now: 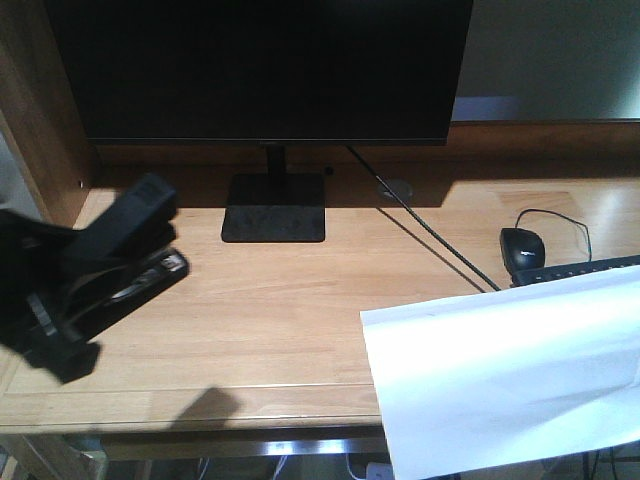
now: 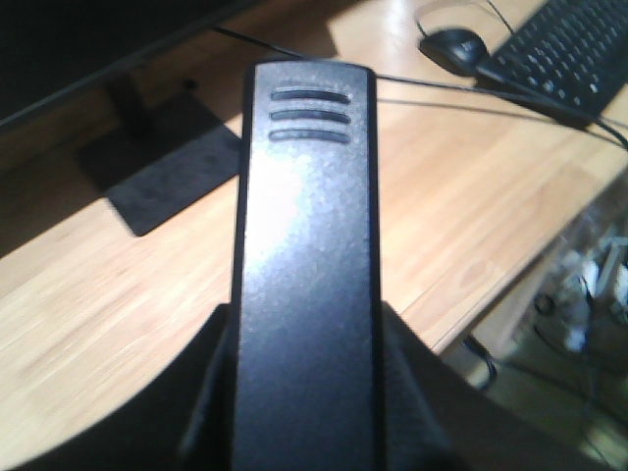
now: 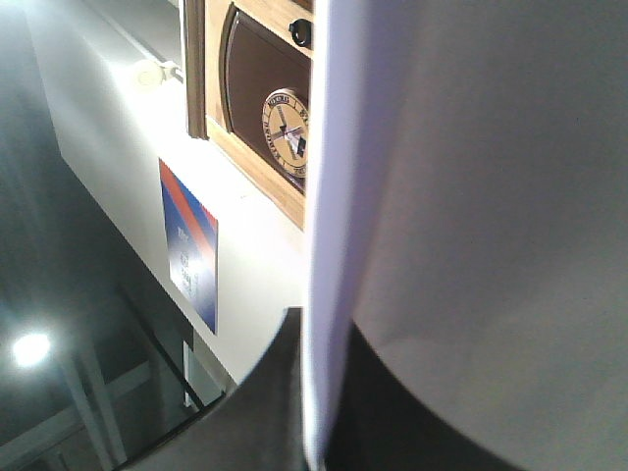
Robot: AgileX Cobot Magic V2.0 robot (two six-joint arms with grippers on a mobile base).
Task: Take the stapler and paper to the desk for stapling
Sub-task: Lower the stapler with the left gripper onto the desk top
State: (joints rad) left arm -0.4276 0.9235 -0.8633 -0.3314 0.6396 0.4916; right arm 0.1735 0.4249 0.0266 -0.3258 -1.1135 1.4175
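My left gripper [image 1: 70,300] is shut on the black stapler [image 1: 135,235] at the left of the desk [image 1: 300,310]. The stapler hangs tilted well above the wood, its upper arm lifted off its base. In the left wrist view the stapler's top [image 2: 309,245] fills the middle, with a dark finger on each side of it at the gripper [image 2: 309,417]. The white paper [image 1: 510,370] hangs over the desk's front right corner. In the right wrist view the paper [image 3: 471,196] runs edge-on between the fingers of my right gripper [image 3: 319,422], which is shut on it. That gripper does not show in the front view.
A black monitor [image 1: 265,65] on a flat stand [image 1: 275,207] occupies the back middle. A black mouse [image 1: 522,246] and keyboard [image 1: 580,270] lie at the right, behind the sheet, with cables [image 1: 430,235] across the wood. A raised wooden panel [image 1: 35,120] borders the left side.
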